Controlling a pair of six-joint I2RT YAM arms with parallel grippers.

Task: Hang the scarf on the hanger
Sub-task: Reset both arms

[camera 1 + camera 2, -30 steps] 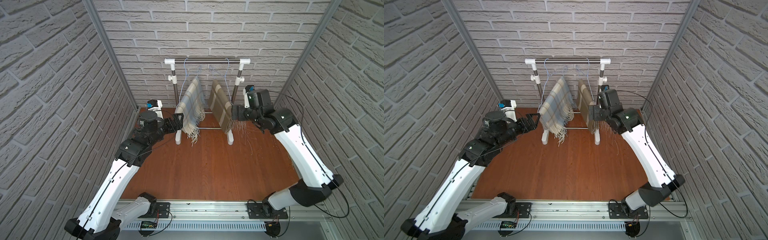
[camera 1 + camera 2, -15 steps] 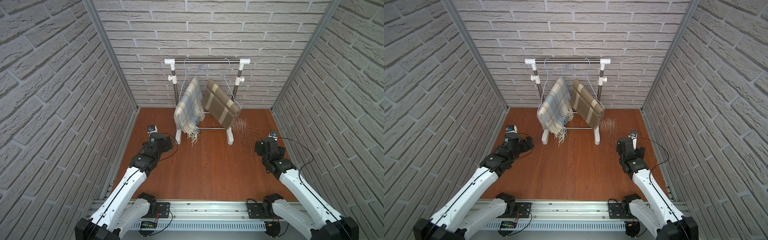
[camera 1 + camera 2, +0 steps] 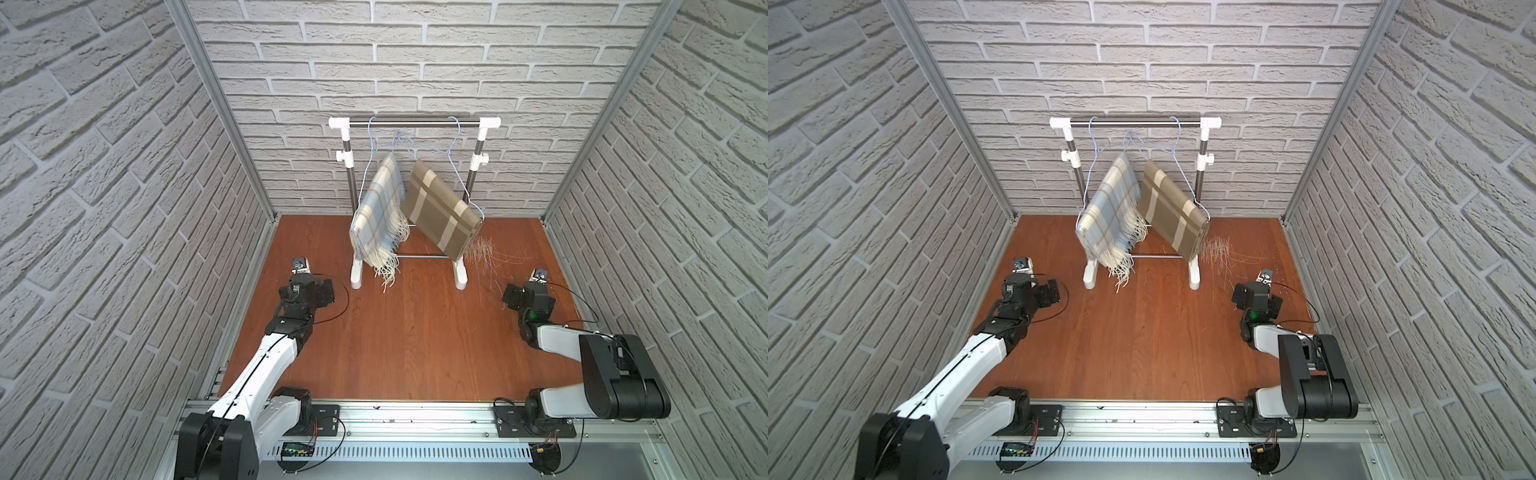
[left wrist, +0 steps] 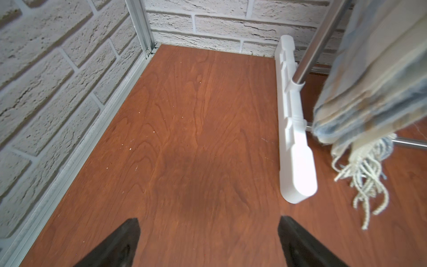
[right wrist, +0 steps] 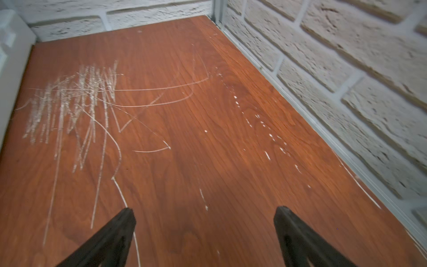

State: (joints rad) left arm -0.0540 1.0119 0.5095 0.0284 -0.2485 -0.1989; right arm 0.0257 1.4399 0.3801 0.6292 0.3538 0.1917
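Note:
Two scarves hang on thin blue wire hangers from the rack's bar. The blue-and-beige plaid scarf [image 3: 380, 212] [image 3: 1111, 216] with cream fringe is on the left hanger [image 3: 370, 124]. The brown plaid scarf [image 3: 440, 212] [image 3: 1173, 212] is on the right hanger [image 3: 456, 124]. My left gripper [image 3: 326, 293] [image 4: 209, 222] is open and empty, low over the floor, in front of and left of the rack. The blue scarf's fringe [image 4: 362, 175] shows in the left wrist view. My right gripper [image 3: 509, 297] [image 5: 204, 212] is open and empty, low at the right.
The rack [image 3: 415, 122] stands at the back wall on two white feet [image 3: 356, 278] [image 3: 459, 278]. Pale scratches [image 3: 482, 253] [image 5: 76, 104] mark the wooden floor right of it. Brick walls close in on three sides, and an aluminium rail [image 3: 415, 415] runs along the front.
Both arms have drawn back from the scarves and dropped low toward the front. The brown scarf's hanger has swung round since being let go.

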